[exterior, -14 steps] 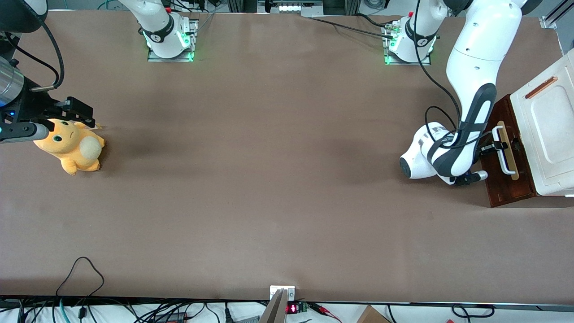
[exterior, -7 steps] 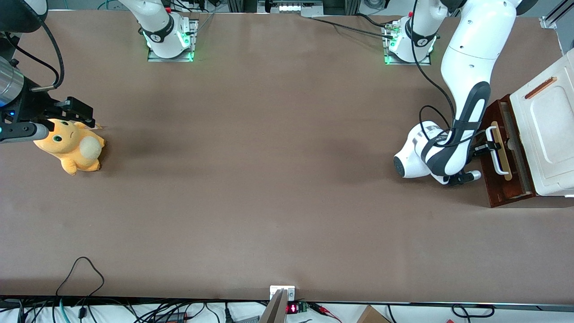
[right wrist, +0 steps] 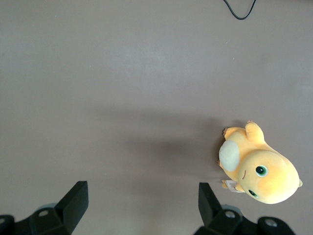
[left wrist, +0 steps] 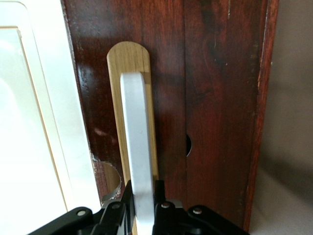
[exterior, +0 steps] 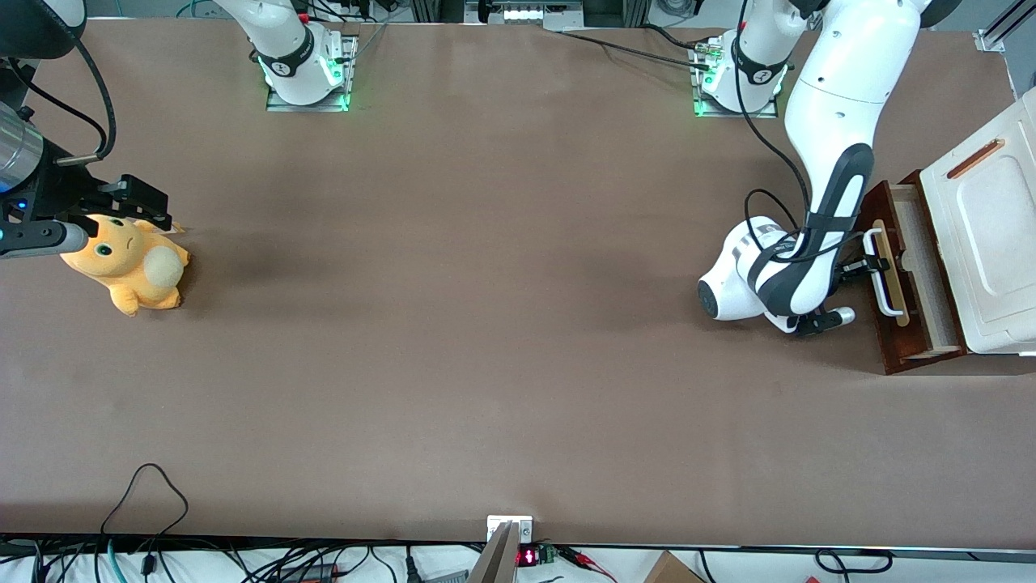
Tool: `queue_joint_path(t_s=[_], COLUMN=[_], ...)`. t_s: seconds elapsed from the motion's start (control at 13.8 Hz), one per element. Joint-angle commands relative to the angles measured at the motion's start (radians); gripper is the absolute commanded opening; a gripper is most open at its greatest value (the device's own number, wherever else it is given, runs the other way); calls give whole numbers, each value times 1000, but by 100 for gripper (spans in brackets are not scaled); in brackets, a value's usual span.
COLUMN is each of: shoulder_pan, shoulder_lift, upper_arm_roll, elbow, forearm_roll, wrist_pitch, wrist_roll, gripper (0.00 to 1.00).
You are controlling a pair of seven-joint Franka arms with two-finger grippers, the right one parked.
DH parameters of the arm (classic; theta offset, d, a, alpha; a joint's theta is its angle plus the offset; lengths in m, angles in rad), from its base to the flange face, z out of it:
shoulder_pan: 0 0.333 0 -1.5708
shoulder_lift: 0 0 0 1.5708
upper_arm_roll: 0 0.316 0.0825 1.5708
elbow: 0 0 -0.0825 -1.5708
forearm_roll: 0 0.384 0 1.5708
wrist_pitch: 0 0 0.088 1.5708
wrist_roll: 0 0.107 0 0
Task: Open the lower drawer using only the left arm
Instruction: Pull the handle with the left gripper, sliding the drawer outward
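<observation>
Lower drawer [exterior: 910, 279] part-open; claw [exterior: 864, 265] clamps handle [left wrist: 138, 152], fingertips in view.

The front view looks down on the whole table [exterior: 453, 324] from high up. The left wrist view looks very closely at the lower drawer [left wrist: 210, 98], which both views share, with the gripper [left wrist: 144, 215].

The brown table [exterior: 486, 324] carries a yellow plush toy [exterior: 129, 267] and a drawer cabinet [exterior: 983, 243].

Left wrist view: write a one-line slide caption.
Left arm's tool shut on the white handle of the lower drawer.
</observation>
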Motion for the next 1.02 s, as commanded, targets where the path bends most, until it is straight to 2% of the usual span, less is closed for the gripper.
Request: queue_joint_path(t_s=[0.0, 0.94], shoulder_pan=[-25, -62], shoulder_lift=[-11, -16], upper_arm_roll=[3, 3], elbow=[5, 6], forearm_roll=[-52, -103], wrist_pitch=[-6, -13], wrist_roll=[-2, -23], gripper=[19, 19])
